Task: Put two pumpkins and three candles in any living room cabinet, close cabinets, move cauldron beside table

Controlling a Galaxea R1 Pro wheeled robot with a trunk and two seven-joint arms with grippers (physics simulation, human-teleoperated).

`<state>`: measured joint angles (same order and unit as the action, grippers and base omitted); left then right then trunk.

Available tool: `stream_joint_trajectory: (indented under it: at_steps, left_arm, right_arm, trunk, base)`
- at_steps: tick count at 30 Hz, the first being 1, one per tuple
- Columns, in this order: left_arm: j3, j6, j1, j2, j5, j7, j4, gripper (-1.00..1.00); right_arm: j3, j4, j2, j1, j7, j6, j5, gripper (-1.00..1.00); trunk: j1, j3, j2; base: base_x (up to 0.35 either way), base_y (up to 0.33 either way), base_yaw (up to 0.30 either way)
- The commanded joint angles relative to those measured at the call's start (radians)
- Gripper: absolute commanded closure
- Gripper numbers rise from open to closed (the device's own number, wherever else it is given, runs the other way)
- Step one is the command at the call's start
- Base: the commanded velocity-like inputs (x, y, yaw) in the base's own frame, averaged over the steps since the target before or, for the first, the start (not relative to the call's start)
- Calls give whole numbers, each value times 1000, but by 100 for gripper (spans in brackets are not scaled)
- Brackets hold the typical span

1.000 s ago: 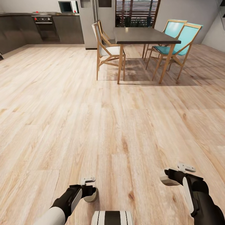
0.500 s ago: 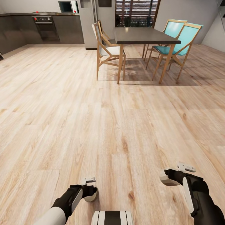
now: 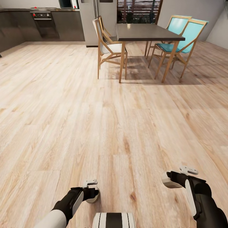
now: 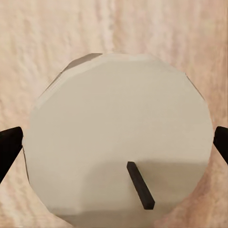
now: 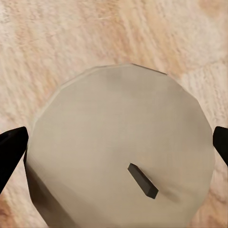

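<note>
My left gripper (image 3: 92, 193) is low over the wood floor, shut on a stubby grey-beige candle (image 3: 92, 199). In the left wrist view that candle's pale flat top (image 4: 116, 133) with its dark wick sits between the two black fingertips (image 4: 8, 147). At the lower right of the head view, my right gripper (image 3: 170, 179) is shut on a second candle (image 3: 167, 182). The right wrist view looks down on that candle's top (image 5: 118, 147), which is held between dark fingertips (image 5: 10, 152).
Ahead stretches open light wood floor (image 3: 104, 120). A dark dining table (image 3: 147, 32) with wooden chairs (image 3: 109, 47) and turquoise chairs (image 3: 179, 41) stands at the far middle-right. Dark kitchen counters with an oven (image 3: 42, 22) line the far left wall.
The whole head view has shifted: the dining table and kitchen sit slightly higher in the picture, so the camera has moved. Both grippers keep their candles and their places in the picture.
</note>
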<state>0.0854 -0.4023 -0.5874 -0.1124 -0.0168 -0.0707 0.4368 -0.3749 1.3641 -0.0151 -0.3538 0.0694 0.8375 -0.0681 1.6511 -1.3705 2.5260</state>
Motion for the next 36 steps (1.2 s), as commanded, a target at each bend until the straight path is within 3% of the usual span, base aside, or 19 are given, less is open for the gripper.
stream_joint_trajectory:
  at_steps: [1,3,28,29,36]
  left_arm:
    - [8,-6,0,-1,-2,-5,2,-100]
    - [8,-6,0,-1,-2,-5,2,-100]
    - [8,-7,0,-1,3,3,2,-100]
    - [8,-7,0,-1,3,3,2,100]
    - [9,-6,0,-1,4,3,2,100]
  right_arm:
    - [-1,1,0,-1,7,5,-7,100]
    - [-1,1,0,-1,7,5,-7,100]
    - [-1,1,0,-1,7,5,-8,100]
    - [-1,1,0,-1,7,5,-8,100]
    - [-1,1,0,-1,7,5,-8,100]
  trunk:
    - [0,-5,1]
    - [1,-12,1]
    - [1,-12,1]
    - [1,-12,1]
    - [1,-12,1]
  base:
    - [0,0,0]
    - [0,0,0]
    - [0,0,0]
    - [0,0,0]
    - [0,0,0]
